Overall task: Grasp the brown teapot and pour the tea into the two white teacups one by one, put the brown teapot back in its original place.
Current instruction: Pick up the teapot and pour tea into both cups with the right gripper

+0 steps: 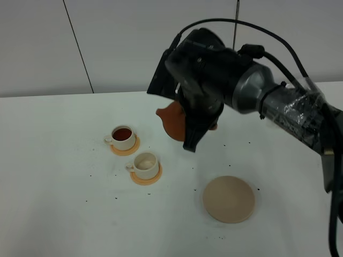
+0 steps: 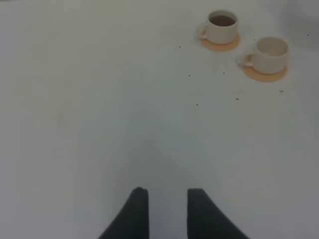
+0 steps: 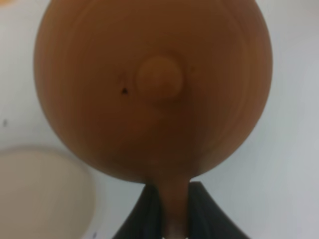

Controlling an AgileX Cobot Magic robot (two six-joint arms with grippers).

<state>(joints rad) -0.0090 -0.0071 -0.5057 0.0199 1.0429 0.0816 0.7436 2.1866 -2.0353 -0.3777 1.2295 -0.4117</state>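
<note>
Above table (image 1: 53,214), right arm (image 1: 278,101) extended, pincer (image 3: 174,211) gripping handle of brown teapot (image 1: 172,122).

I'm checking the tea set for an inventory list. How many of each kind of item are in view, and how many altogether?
brown teapot: 1
white teacups: 2
orange-tan saucers: 2
beige coaster: 1
Total: 6
</note>
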